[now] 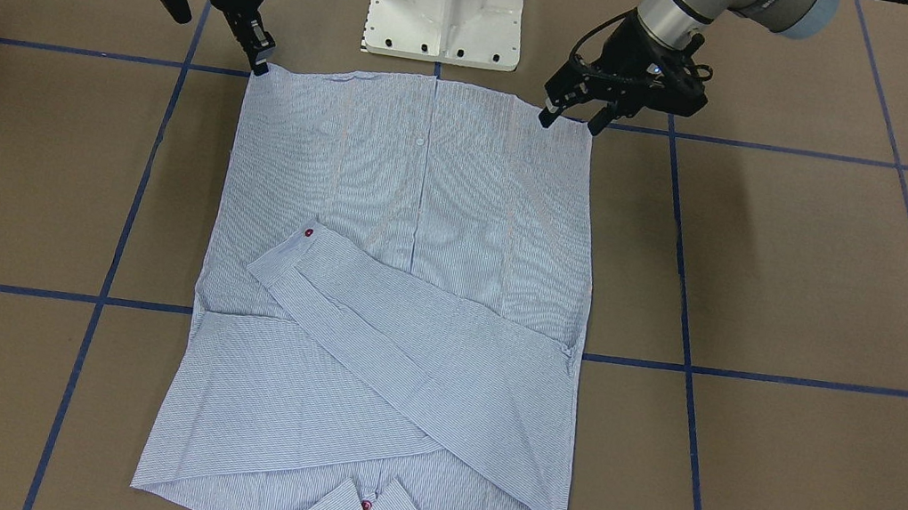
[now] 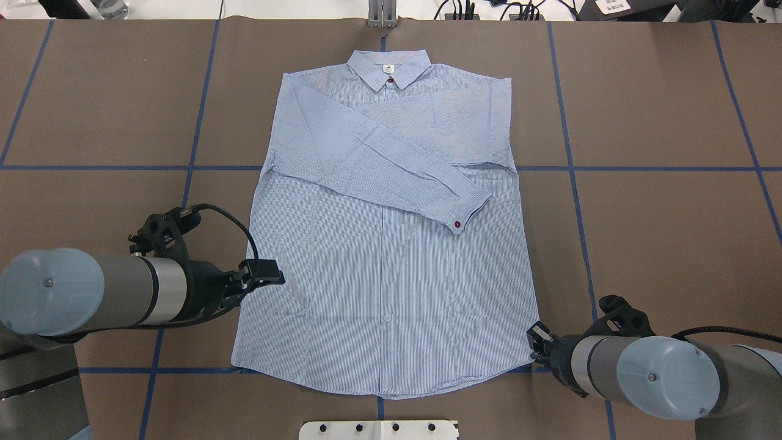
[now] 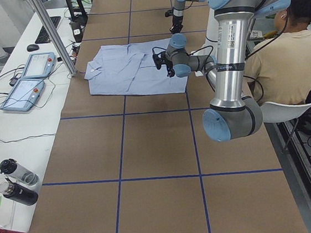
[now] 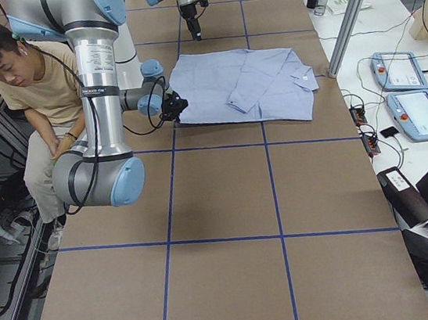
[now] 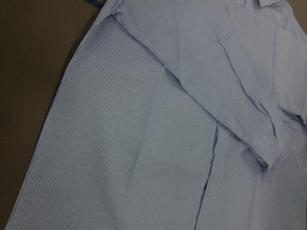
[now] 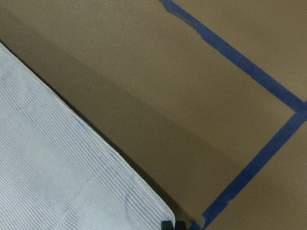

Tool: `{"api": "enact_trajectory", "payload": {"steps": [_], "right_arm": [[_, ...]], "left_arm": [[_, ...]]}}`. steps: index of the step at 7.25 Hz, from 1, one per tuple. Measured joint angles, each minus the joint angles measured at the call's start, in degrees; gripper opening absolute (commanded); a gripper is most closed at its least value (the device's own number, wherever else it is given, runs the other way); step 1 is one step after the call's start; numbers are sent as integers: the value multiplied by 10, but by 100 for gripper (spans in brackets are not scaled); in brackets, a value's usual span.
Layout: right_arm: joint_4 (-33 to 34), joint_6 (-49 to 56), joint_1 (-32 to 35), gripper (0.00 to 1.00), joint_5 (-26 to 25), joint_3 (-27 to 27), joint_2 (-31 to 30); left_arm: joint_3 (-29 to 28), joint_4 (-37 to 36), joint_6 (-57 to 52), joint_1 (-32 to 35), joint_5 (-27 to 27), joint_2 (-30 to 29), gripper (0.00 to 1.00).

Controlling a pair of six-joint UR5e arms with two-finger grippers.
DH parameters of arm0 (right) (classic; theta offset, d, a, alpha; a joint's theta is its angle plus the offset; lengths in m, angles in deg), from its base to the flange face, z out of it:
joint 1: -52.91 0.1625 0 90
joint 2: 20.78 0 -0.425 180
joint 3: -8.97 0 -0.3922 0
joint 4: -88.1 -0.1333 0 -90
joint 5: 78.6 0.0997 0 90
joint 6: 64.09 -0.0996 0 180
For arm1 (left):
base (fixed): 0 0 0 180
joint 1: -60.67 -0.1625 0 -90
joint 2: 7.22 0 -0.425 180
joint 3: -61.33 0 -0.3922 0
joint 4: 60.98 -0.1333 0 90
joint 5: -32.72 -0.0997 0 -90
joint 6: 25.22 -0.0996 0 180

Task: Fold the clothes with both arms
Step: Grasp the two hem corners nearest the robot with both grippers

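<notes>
Fingertips (image 1: pixel 547 117) of the left end effector (image 1: pixel 570 119) stand wide apart, holding nothing, over one hem corner of the shirt (image 2: pixel 385 256). The right end effector (image 1: pixel 259 66) has its tips drawn nearly together at the other hem corner; cloth is pinched between them. The shirt lies flat at the middle of the counter (image 2: pixel 660 232), hem toward the robot's edge, collar (image 2: pixel 391 68) toward the far edge. One sleeve (image 2: pixel 391 165) is folded slantwise across the body.
</notes>
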Motion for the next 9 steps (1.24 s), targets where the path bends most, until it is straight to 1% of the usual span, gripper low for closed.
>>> {"api": "enact_trajectory", "payload": {"steps": [2, 4, 7, 9], "right_arm": [[0, 2, 8, 0, 18, 1, -2], [0, 2, 8, 0, 20, 3, -2], [0, 2, 10, 0, 20, 4, -3], [0, 2, 10, 0, 20, 4, -3]], "left_arm": [[-18, -7, 39, -61, -22, 17, 87], [-32, -46, 54, -96, -52, 18, 85], [-24, -98, 55, -103, -62, 17, 81], [-21, -112, 55, -103, -64, 19, 77]]}}
